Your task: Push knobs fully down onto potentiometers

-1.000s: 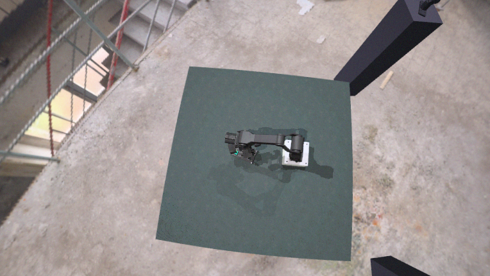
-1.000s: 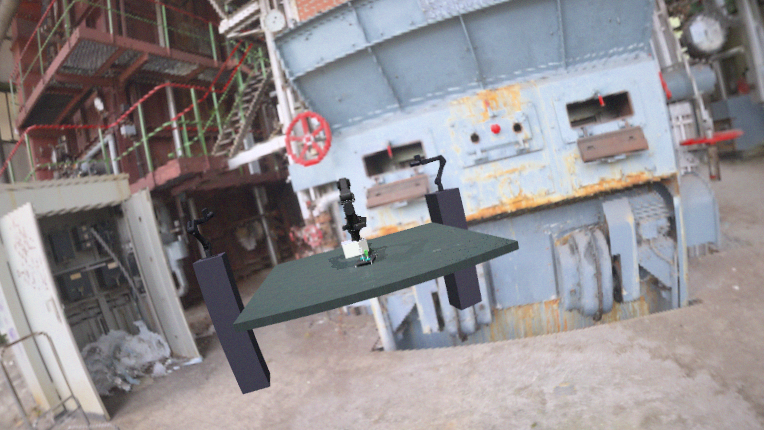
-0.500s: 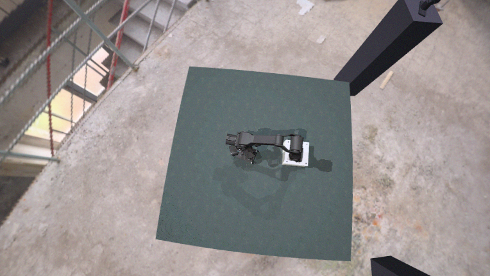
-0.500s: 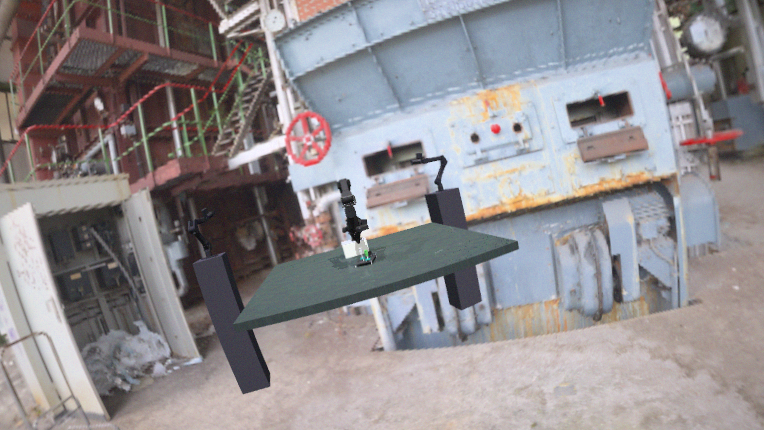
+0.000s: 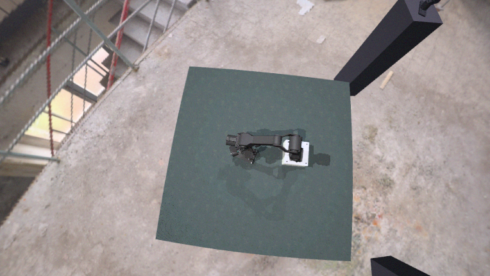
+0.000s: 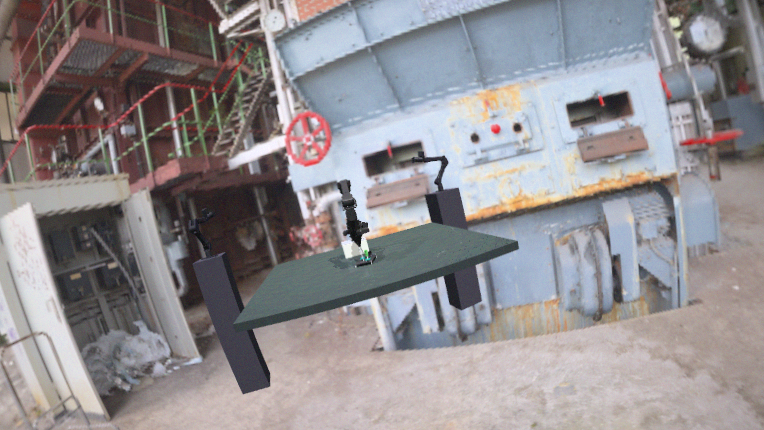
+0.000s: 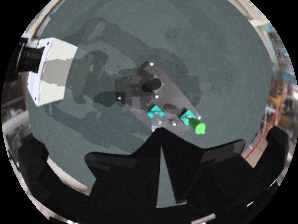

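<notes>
Near the middle of the table (image 5: 205,212), just left of the white arm base (image 5: 304,151): circuit board (image 7: 166,99), standing on short legs, partly hidden under the arm in the top view. Gripper (image 7: 161,163) fully closed, holding nothing, poised above the board's near edge in the wrist view. Green knob (image 7: 198,127) visible at the board's right end; second knob not clearly distinguishable, possibly the dark round part (image 7: 152,86) further along.

Judged step: pressing with closed fingertips.
- Centre the tips directly over the knob.
- Descend straight along the shaft axis; avoid any sideways load on the potentiometer.
- Stop once seated.
- Lift before traversing to the other knob.
</notes>
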Available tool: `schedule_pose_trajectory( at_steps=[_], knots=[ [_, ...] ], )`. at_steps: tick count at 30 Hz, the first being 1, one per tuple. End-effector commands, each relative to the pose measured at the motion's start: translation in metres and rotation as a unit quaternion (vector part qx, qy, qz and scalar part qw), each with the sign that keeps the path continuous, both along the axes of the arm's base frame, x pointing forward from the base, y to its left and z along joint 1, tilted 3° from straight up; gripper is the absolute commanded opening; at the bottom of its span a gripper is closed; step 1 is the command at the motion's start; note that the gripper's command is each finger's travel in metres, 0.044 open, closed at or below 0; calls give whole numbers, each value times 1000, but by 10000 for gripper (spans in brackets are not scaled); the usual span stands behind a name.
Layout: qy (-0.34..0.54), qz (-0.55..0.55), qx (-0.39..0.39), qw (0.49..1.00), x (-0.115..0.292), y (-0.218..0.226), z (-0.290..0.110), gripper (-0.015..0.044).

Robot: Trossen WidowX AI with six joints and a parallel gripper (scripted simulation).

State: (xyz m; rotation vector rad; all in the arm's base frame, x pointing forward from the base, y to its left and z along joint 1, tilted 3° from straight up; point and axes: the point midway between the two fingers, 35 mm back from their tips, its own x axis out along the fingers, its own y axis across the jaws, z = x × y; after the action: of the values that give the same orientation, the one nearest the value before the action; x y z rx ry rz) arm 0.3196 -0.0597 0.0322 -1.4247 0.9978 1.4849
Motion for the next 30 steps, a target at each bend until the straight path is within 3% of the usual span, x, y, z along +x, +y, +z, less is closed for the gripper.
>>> schedule_pose_trajectory(
  at_steps=[1, 30],
  knots=[
    [0, 3, -2, 1000, 0, 0, -5, 0],
    [0, 3, -2, 1000, -1, 0, -10, 0]
  ],
)
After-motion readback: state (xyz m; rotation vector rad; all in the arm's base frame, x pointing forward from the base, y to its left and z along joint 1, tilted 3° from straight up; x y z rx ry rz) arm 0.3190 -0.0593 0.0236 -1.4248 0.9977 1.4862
